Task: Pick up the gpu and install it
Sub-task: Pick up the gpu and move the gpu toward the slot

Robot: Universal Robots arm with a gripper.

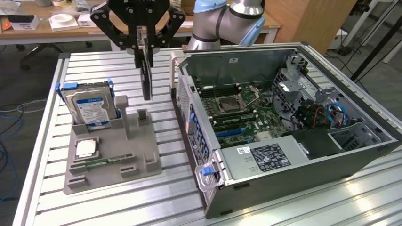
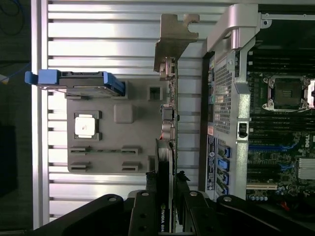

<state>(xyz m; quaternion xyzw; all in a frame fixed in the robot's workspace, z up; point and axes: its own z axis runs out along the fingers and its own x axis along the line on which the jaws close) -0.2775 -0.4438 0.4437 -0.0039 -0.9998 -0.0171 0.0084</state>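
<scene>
Overhead, the gripper [image 1: 146, 44] points straight down, jaws clamped on the gpu [image 1: 147, 80], which hangs edge-down.
Across the exterior view: hard drive [image 1: 91, 106], grey holder [image 1: 135, 155] under the card, open computer case [image 1: 276, 117]; slatted table [image 1: 94, 207], desk [image 1: 37, 32] behind.

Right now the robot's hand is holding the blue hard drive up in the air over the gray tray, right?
No. The hand is holding the thin dark card up in the air over the gray tray. The hard drive stands in its slot on that tray, untouched. The exterior view shows it.
</scene>
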